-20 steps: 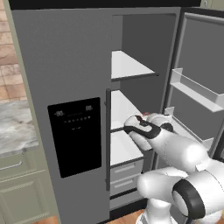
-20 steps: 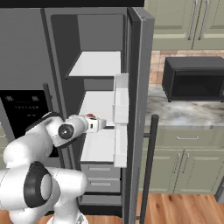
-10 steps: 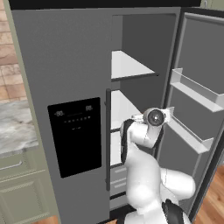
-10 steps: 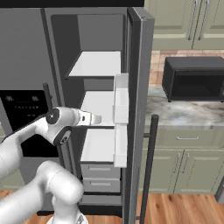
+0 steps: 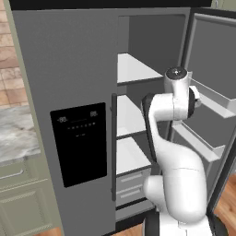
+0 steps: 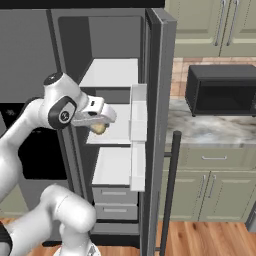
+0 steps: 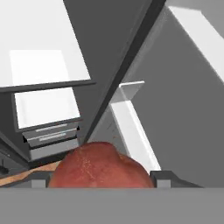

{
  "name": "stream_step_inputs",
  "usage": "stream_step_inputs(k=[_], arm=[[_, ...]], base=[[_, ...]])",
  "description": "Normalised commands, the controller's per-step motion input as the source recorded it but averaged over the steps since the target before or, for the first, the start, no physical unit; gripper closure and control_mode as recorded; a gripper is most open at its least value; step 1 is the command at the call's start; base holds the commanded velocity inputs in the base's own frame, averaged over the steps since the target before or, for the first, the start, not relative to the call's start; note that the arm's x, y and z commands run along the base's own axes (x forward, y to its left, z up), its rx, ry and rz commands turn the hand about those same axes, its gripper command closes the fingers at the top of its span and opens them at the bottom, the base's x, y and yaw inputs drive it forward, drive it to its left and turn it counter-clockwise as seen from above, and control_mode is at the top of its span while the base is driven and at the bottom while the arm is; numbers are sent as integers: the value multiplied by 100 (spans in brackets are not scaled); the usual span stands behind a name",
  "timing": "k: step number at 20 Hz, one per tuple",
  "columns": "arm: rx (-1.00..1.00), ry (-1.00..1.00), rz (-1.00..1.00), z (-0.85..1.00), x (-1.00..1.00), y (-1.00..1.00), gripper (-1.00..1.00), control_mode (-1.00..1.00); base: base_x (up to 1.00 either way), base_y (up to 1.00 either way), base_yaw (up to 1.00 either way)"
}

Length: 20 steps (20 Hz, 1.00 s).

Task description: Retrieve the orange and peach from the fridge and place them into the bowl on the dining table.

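Observation:
My gripper (image 6: 100, 123) is shut on the peach (image 6: 99, 128), a tan and pinkish-red fruit, just in front of the middle shelf of the open fridge (image 6: 160, 95). In the hand view the peach (image 7: 100, 167) sits between the two dark fingertips (image 7: 163, 178), with white shelves and drawers beyond it. The arm (image 5: 171, 106) stands upright before the fridge's (image 5: 69, 69) open right half. The orange, the bowl and the dining table are out of view.
The open door's white bins (image 6: 137, 125) hang close to the right of the hand. A black microwave (image 6: 222, 90) stands on a marble counter (image 6: 210, 131) over green cabinets. Two drawers (image 6: 112, 205) lie low in the fridge. Another counter (image 5: 14, 138) lies left.
The arm has risen and folded upright, drawing the hand back from the middle shelf toward the door opening with the peach still gripped.

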Motion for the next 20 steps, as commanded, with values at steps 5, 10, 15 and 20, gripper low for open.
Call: stream_step_inputs(k=[5,10,15,20], arm=[[-2,27,13,-7,-86,29,100,-100],[0,17,22,-9,-54,21,100,-100],[7,2,21,0,-51,-8,100,-100],[12,-26,17,-1,-33,-16,100,-100]], base=[[0,0,0],[0,0,0],[0,0,0],[0,0,0]])
